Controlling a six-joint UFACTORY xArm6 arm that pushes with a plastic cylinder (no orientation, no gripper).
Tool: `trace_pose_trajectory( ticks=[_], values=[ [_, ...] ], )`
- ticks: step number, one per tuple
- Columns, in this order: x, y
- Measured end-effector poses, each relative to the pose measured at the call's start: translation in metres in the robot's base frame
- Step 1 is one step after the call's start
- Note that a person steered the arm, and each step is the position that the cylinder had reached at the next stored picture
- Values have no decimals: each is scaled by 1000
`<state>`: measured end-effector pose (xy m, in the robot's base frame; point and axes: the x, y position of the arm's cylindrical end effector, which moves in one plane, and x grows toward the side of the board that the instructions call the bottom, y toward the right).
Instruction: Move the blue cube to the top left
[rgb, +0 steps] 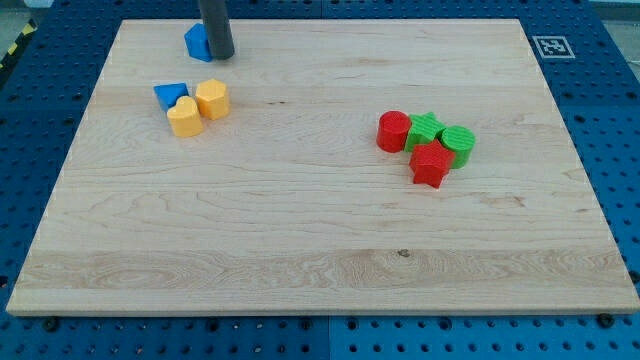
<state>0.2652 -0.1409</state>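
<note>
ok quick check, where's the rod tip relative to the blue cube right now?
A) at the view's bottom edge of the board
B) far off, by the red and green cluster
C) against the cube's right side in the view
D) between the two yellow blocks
C: my tip sits right against the view's right side of the blue cube, near the board's top edge, well away from the yellow blocks and the red and green cluster.

Pale wood-grain board (320, 250) on blue perforated table (610, 120); dark grey rod (216, 25); blue cube (197, 42), blue triangular block (170, 95), two orange-yellow blocks (212, 99) (184, 117), red cylinder (393, 131), red block (431, 164), green star (424, 130), green cylinder (459, 144).
</note>
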Motion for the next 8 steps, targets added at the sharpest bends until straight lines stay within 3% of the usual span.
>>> trace_pose_trajectory(
  ticks=[8],
  values=[
    [-20,-54]
  ],
)
